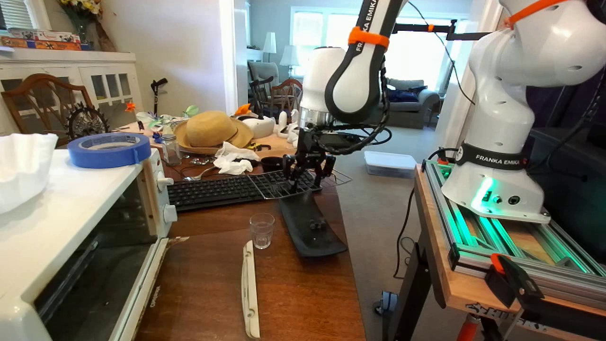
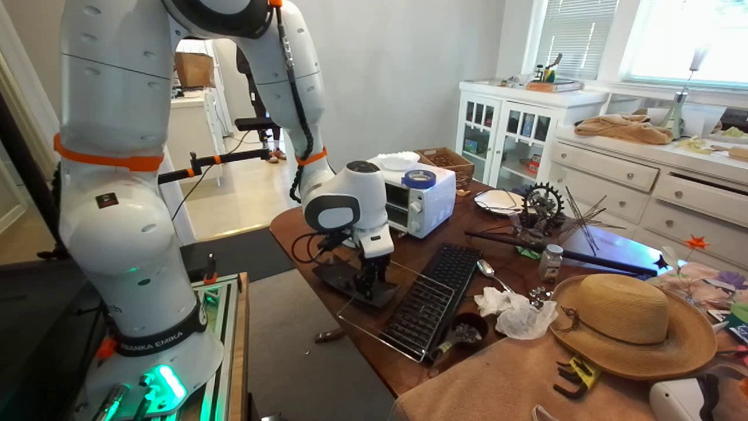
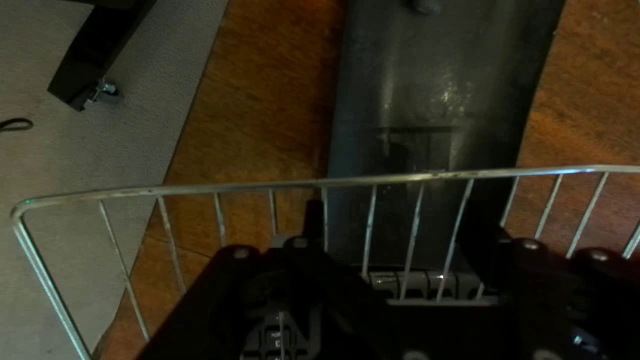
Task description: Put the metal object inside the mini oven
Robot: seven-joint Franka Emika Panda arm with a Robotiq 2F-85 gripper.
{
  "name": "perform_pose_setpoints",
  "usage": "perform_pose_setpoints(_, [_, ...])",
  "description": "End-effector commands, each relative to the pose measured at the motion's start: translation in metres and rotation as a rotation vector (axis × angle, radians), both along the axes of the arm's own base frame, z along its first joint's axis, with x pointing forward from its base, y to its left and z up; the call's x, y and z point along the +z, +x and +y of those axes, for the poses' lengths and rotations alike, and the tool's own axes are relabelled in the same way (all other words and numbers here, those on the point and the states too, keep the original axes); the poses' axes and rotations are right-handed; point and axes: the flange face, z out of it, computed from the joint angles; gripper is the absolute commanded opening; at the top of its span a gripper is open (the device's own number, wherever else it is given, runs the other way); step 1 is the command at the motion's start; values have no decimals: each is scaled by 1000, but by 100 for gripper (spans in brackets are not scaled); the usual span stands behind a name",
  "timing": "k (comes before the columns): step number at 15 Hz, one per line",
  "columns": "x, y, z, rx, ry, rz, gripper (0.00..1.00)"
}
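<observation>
The Robotiq gripper is low over the keyboard end of the dark metal tray. In the wrist view its fingers stand apart, with bars of the wire rack crossing the gap; I cannot tell whether they press on those bars or on the tray. The rack's edge passes above that same end, the rest spanning the black computer keyboard. The tray seems to rest on the wooden table, near a clear drinking glass. Well apart stands the mini oven, its front apparently open; a slim pale strip may be its door handle. The reach looks made, in my judgement; a sure hold of the rack, the lift, the carry and the placing inside remain.
</observation>
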Motion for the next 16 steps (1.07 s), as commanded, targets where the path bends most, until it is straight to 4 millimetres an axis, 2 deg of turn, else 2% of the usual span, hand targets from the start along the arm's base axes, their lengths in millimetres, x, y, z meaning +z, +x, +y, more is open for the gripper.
perform_pose_setpoints(1, [18,-12,0,44,-71,-58,43])
perform_pose_setpoints(8, [35,5,6,110,-197,-184,43])
perform_pose_setpoints(16, [52,2,31,164,-295,-365,43])
